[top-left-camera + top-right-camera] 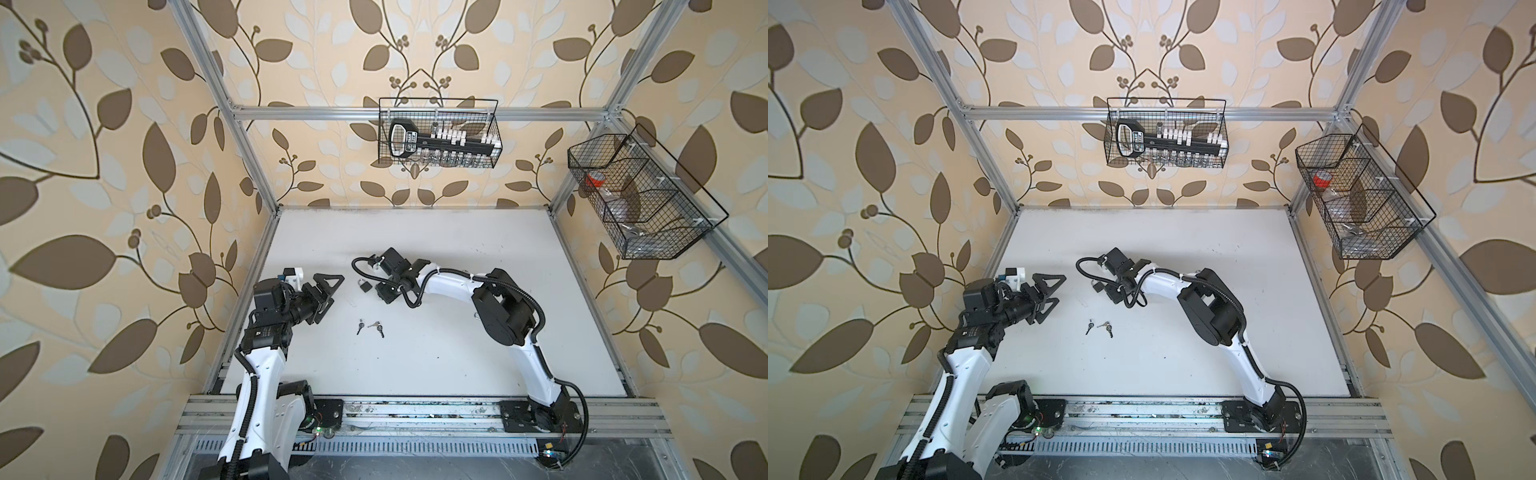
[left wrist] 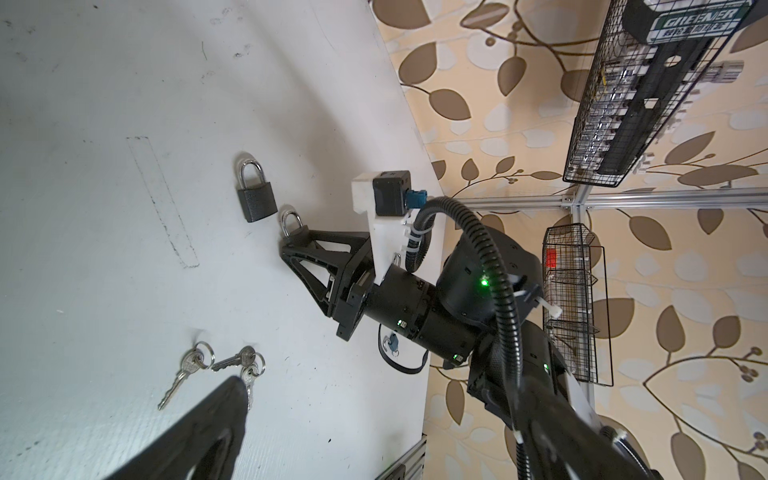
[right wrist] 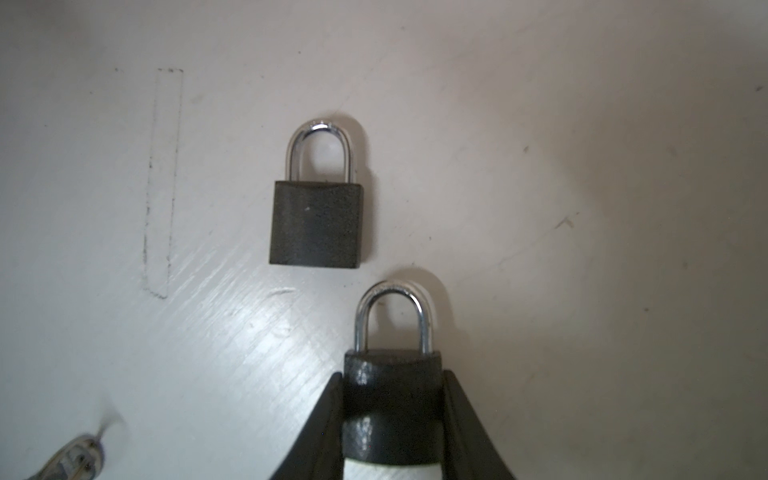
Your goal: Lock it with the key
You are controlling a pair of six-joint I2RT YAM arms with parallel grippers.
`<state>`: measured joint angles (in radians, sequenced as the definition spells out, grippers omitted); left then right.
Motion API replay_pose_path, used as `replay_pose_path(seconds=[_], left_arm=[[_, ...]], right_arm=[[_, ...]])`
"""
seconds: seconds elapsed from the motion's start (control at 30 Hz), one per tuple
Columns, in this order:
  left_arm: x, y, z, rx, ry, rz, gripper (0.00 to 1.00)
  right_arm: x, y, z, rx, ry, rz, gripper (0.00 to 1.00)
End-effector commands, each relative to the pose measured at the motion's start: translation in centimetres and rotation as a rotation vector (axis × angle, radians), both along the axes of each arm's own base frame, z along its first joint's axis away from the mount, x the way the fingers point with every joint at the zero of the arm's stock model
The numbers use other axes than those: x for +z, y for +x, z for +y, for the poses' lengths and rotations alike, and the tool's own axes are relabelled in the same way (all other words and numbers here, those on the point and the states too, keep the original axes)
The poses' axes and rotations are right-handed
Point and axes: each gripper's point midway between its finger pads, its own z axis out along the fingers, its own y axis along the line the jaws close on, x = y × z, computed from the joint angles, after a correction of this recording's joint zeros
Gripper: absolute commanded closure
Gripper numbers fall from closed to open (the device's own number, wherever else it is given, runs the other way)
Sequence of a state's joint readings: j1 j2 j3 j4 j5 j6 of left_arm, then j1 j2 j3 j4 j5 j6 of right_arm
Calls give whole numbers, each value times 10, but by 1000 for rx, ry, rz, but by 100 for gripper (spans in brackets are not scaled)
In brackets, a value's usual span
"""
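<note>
Two black padlocks with steel shackles are in view. One padlock [image 3: 316,224] lies flat and free on the white table [image 1: 457,340]; both top views show it [image 1: 363,286] [image 1: 1097,286]. My right gripper [image 3: 392,376] is shut on the body of the second padlock [image 3: 392,399], its shackle pointing away from the wrist. Two key rings [image 1: 360,326] [image 1: 377,327] lie nearer the front, with the keys [image 2: 187,370] [image 2: 239,361] spread out. My left gripper [image 1: 332,295] hovers open and empty left of the padlocks; in the left wrist view one of its fingers [image 2: 203,428] overlaps a key.
A wire basket [image 1: 438,133] with a socket set hangs on the back rail. A second wire basket [image 1: 640,195] hangs on the right frame post. Aluminium frame rails border the table, and both arm bases sit on the front rail [image 1: 415,411].
</note>
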<state>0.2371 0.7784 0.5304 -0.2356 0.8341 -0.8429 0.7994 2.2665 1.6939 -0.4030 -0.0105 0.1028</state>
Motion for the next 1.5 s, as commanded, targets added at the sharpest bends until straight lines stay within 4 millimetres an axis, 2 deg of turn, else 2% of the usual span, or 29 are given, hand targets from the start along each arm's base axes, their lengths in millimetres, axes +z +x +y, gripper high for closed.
replay_pose_path(seconds=[0.0, 0.1, 0.27, 0.43, 0.63, 0.83, 0.97, 1.07, 1.23, 1.37, 1.47], left_arm=[[18, 1, -1, -22, 12, -65, 1], [19, 0, -1, -23, 14, -66, 1], [20, -1, -1, -19, 20, -61, 1], [27, -1, 0, -17, 28, -71, 1], [30, -2, 3, -8, 62, -67, 1], [37, -3, 4, -22, 117, -81, 1], [39, -5, 1, -24, 182, -89, 1], [34, -4, -14, -51, 235, -84, 1], [21, 0, -68, -165, 339, -100, 1], [7, 3, -119, -270, 389, -115, 1], [1, 3, -155, -341, 441, -144, 1]], right_arm=[[-12, 6, -5, -4, -28, 13, 91], [-14, 5, -4, -1, -24, 23, 89], [-17, 3, -2, 9, -18, 35, 71], [-13, 5, 0, 10, -11, 29, 63], [6, 11, 5, 11, 29, 9, 57], [49, 10, 1, 18, 94, -50, 55], [79, -1, -33, -53, 143, -108, 54], [84, -16, -76, -165, 162, -108, 54], [71, -41, -155, -337, 137, -67, 55], [62, -48, -218, -514, 178, 4, 56], [51, -52, -239, -565, 191, 65, 58]])
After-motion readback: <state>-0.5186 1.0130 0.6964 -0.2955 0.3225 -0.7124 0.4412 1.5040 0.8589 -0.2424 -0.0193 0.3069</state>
